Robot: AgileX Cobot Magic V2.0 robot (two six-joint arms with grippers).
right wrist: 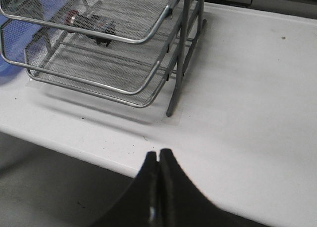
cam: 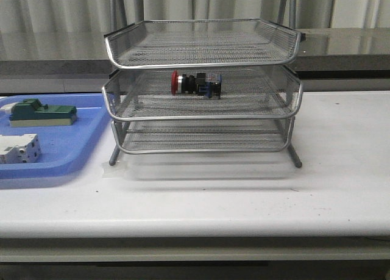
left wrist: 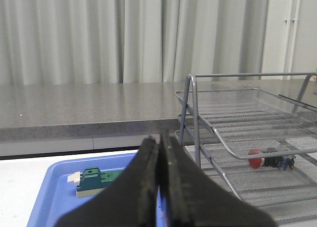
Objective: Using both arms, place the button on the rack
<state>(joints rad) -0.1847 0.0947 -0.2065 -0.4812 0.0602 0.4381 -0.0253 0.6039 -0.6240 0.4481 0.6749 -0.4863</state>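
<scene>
We judge placing done: red-capped push-button switch [cam: 196, 84] lies on the silver wire-mesh rack's [cam: 201, 112] middle tier; our left gripper [left wrist: 159, 153] and right gripper [right wrist: 158, 162] are closed, empty, so we should stay clear of the rack

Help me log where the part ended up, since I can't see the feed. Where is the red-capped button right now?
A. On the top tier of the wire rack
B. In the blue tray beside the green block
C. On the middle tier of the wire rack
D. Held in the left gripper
C. The button lies on its side on the middle tier of the rack, with the top tier bare and both grippers shut on nothing.
</scene>
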